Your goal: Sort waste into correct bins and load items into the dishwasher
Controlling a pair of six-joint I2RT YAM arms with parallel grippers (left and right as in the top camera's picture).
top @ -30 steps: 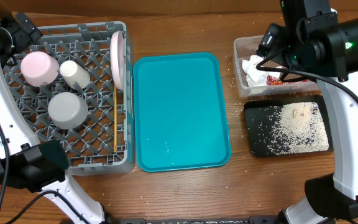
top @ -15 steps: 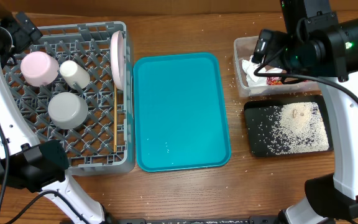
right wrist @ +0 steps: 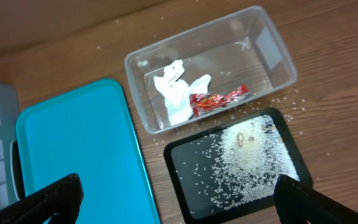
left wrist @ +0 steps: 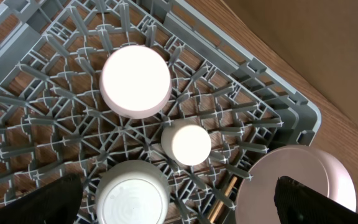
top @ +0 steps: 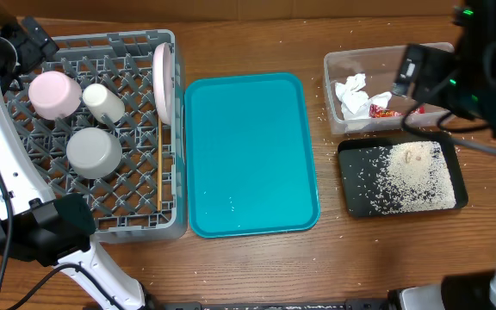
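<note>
The grey dish rack (top: 93,207) holds the upside-down pink dish (top: 54,95), white cup (top: 103,101), grey bowl (top: 93,152), upright plate (top: 160,82) and chopsticks (top: 159,168). The left wrist view shows the same dish (left wrist: 135,81), cup (left wrist: 190,144), bowl (left wrist: 132,194) and plate (left wrist: 297,180). My left gripper (left wrist: 179,183) is open and empty above the rack. The clear tub (right wrist: 266,46) holds white tissue (right wrist: 176,93) and the red wrapper (right wrist: 219,98). The black tray (right wrist: 188,168) carries rice (right wrist: 253,155). My right gripper (right wrist: 178,182) is open and empty, high above the bins.
The teal tray (top: 250,155) lies between the rack and the bins, with nothing on it. Loose rice grains are scattered on the wood around the clear tub (top: 386,56) and the black tray (top: 356,202). The right arm (top: 468,77) hangs over the tub's right end.
My right arm has drawn back to the right and upward, still over the clear tub, but more of the tissue and wrapper inside now shows. The left arm and the rack's contents have not moved.
</note>
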